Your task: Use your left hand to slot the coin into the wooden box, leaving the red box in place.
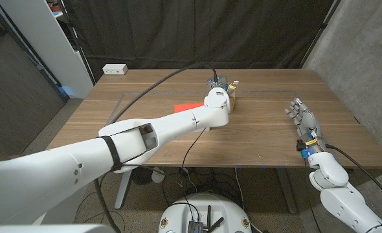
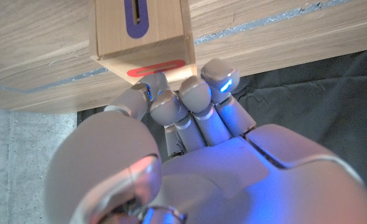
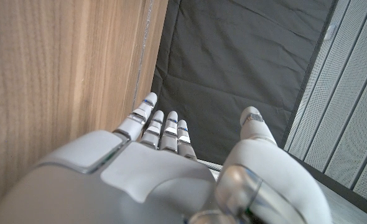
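The left hand (image 2: 190, 118), fingers bunched at the wooden box (image 2: 143, 31) near the desk's (image 1: 146, 123) far edge, may pinch the coin; I cannot tell. Align with the slot (image 2: 135, 14) carefully.

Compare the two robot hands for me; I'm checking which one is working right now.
The left robot hand is stretched far across the table at the wooden box, fingers bunched by its red slot. The right robot hand stays by the table's near right edge, fingers straight and apart, holding nothing. Both share the same white arms.
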Controlling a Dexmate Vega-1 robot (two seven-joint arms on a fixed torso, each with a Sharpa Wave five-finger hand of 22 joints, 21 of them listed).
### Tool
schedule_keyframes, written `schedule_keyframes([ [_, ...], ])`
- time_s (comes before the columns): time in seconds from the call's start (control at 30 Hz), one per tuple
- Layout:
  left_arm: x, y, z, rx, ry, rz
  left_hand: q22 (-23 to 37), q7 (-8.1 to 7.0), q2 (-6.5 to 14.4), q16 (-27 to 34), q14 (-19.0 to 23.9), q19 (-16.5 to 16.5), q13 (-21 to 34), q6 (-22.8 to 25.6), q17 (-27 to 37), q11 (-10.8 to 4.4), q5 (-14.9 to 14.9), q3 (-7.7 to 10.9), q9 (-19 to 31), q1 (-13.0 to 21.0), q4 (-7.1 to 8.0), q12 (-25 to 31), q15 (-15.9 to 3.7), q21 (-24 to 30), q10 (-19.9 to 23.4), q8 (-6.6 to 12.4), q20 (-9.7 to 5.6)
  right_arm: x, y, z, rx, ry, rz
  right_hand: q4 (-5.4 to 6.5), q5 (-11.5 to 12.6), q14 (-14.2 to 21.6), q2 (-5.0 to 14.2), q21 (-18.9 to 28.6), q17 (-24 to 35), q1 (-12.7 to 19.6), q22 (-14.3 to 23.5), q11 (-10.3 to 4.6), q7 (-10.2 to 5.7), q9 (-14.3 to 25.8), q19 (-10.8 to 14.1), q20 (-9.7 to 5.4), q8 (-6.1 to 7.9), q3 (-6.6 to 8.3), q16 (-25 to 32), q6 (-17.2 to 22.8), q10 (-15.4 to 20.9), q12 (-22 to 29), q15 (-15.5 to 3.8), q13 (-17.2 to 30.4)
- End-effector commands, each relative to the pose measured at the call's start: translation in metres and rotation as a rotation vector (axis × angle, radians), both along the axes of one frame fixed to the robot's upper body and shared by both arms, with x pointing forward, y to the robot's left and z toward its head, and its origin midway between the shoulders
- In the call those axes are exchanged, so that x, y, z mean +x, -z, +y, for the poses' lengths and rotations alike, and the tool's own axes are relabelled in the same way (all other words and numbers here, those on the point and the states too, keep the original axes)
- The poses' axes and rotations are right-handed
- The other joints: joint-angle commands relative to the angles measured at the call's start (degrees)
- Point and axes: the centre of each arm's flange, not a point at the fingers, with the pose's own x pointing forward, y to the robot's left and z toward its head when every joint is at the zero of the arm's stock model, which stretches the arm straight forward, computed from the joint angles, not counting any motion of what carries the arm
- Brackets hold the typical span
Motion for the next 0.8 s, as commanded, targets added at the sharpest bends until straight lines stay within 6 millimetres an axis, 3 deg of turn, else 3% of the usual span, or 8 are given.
schedule_keyframes([
  [0.03, -0.010, -0.017, 0.001, -0.026, 0.016, -0.056, 0.3, 1.11, 0.1, 0.2, 0.5, 0.5, 0.2, 1.7, 0.2, -0.41, 0.2, 0.56, 0.4, -0.3, -0.18, 0.0, -0.02, 0.0, 0.2, -0.32, -3.19, 0.000, -0.002, 0.003, -0.001, 0.004, -0.012, 0.10, 0.5, 0.5, 0.17, 0.1, 0.3, 0.7, 0.1, 0.19, 0.05, 0.3, 0.3, 0.01, -0.11, 0.25, 0.4, 0.2, 0.4, 0.0, -0.09, 0.2],
  [0.4, -0.025, -0.027, 0.016, -0.060, 0.024, -0.131, -0.4, 0.50, 0.1, 0.1, 0.2, 0.0, -1.1, 2.0, 0.6, -0.43, 0.2, 0.57, 1.2, 0.3, -0.41, -1.4, -0.05, -0.1, -1.1, -1.12, -3.22, 0.000, -0.004, 0.009, 0.002, 0.003, -0.016, 0.11, 0.5, 0.6, 0.14, 0.1, 0.3, 0.7, 0.1, 0.20, 0.04, 0.3, 0.4, 0.04, -0.11, 0.23, 0.4, 0.2, 0.4, 0.0, -0.04, 0.2],
  [0.47, -0.028, -0.028, 0.022, -0.070, 0.027, -0.149, -10.5, 0.44, -1.0, -3.1, -3.0, -2.0, -9.7, 2.3, -2.6, -0.11, -0.5, -1.89, 2.4, 2.3, -0.56, -7.9, -0.17, -5.3, -2.5, -2.23, -2.97, 0.000, -0.005, 0.010, -0.001, 0.003, -0.017, 0.11, 0.5, 0.6, 0.14, 0.1, 0.3, 0.7, 0.1, 0.23, 0.01, 0.3, 0.4, 0.05, -0.11, 0.22, 0.4, 0.2, 0.4, 0.0, -0.06, 0.2],
  [0.5, -0.030, -0.028, 0.024, -0.075, 0.020, -0.159, -15.6, 0.33, -1.2, -6.4, -4.9, -2.7, -12.8, 2.1, -7.1, 0.12, -0.7, -3.03, 3.6, 3.2, -0.49, -10.3, -0.20, -7.4, -3.5, -2.96, -2.70, 0.000, -0.005, 0.011, -0.007, 0.004, -0.019, 0.12, 0.5, 0.6, 0.13, 0.1, 0.3, 0.7, 0.1, 0.19, 0.01, 0.3, 0.4, 0.04, -0.09, 0.22, 0.4, 0.3, 0.5, 0.1, -0.05, 0.2],
  [0.57, -0.033, -0.029, 0.031, -0.088, 0.019, -0.174, -21.1, 0.20, -1.0, -10.3, -7.3, -4.9, -14.6, 2.3, -12.7, 0.70, -0.6, -3.98, 4.1, 3.7, -0.12, -12.5, -0.37, -10.1, -6.1, -4.08, -0.97, 0.000, -0.006, 0.013, -0.008, 0.002, -0.019, 0.12, 0.5, 0.5, 0.13, 0.1, 0.3, 0.7, 0.1, 0.15, 0.03, 0.3, 0.4, 0.05, -0.08, 0.21, 0.4, 0.4, 0.5, 0.1, -0.06, 0.2],
  [0.63, -0.035, -0.029, 0.037, -0.105, 0.021, -0.186, -24.8, 0.01, -0.1, -12.2, -9.6, -7.8, -17.4, 1.7, -14.5, 1.44, -0.4, -3.92, 4.8, 3.4, 0.08, -15.1, -0.47, -12.8, -7.2, -4.71, -0.54, 0.000, -0.007, 0.015, -0.015, 0.003, -0.020, 0.12, 0.5, 0.6, 0.12, 0.1, 0.3, 0.7, 0.1, 0.16, 0.01, 0.3, 0.4, 0.05, -0.08, 0.21, 0.4, 0.3, 0.5, 0.1, -0.06, 0.2],
  [0.7, -0.039, -0.029, 0.045, -0.124, 0.021, -0.202, -28.6, -0.23, 1.9, -16.3, -12.9, -10.9, -19.9, 0.5, -17.5, 1.41, -0.1, -3.41, 5.1, 2.3, 0.66, -19.3, -0.60, -15.3, -10.3, -5.16, 1.15, 0.000, -0.008, 0.017, -0.020, 0.002, -0.019, 0.12, 0.5, 0.6, 0.12, 0.1, 0.3, 0.7, 0.1, 0.14, 0.01, 0.3, 0.4, 0.04, -0.08, 0.20, 0.4, 0.4, 0.5, 0.1, -0.05, 0.2],
  [0.8, -0.044, -0.029, 0.056, -0.155, 0.040, -0.225, -34.9, -0.76, 3.7, -27.2, -17.9, -15.2, -20.9, -0.9, -20.2, 0.47, 0.3, -2.12, 5.0, -3.6, 1.63, -28.5, -0.01, -18.3, -17.3, -5.02, 3.68, 0.000, -0.010, 0.020, -0.022, 0.000, -0.018, 0.13, 0.5, 0.5, 0.11, 0.1, 0.3, 0.7, 0.1, 0.13, 0.04, 0.3, 0.4, 0.06, -0.07, 0.19, 0.4, 0.4, 0.5, 0.0, -0.06, 0.2],
])
